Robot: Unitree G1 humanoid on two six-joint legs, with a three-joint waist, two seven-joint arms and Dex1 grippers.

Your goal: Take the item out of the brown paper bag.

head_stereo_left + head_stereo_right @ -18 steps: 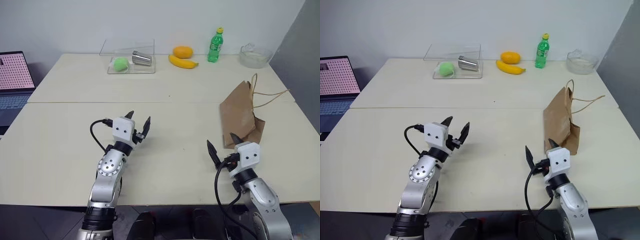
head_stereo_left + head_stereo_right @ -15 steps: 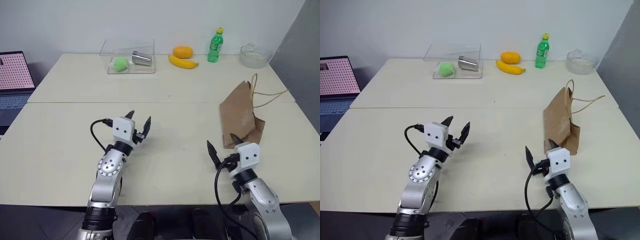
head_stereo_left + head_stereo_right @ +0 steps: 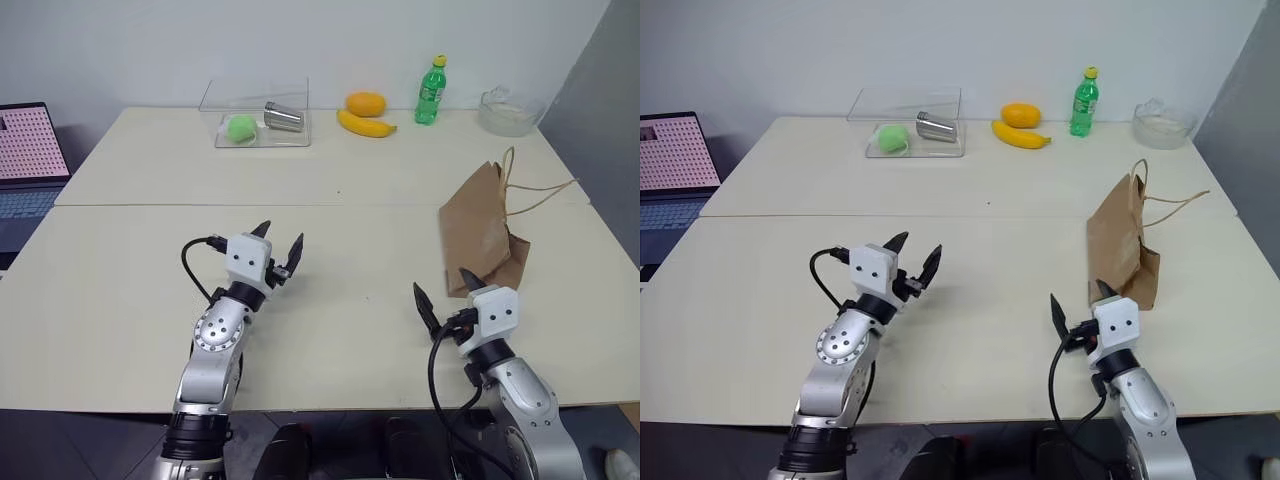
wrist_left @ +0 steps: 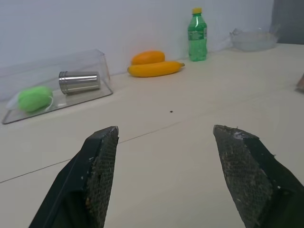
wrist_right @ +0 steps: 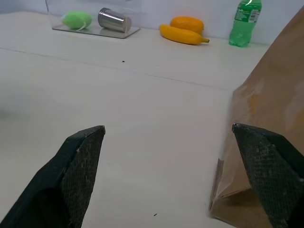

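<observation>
The brown paper bag (image 3: 485, 230) stands upright on the right side of the table, creased, with its cord handles (image 3: 530, 185) flopped to the right. The item is hidden; the bag's inside cannot be seen. My right gripper (image 3: 442, 285) is open just in front of the bag's near left corner, close to it, with nothing between its fingers. In the right wrist view the bag (image 5: 275, 95) rises beside one finger. My left gripper (image 3: 280, 240) hovers open and empty over the table's middle left, well away from the bag.
Along the table's far edge are a clear tray (image 3: 262, 125) holding a green ball and a metal cup, an orange fruit (image 3: 366, 103), a banana (image 3: 365, 124), a green bottle (image 3: 430, 92) and a glass bowl (image 3: 510, 112). A laptop (image 3: 30, 160) sits at the far left.
</observation>
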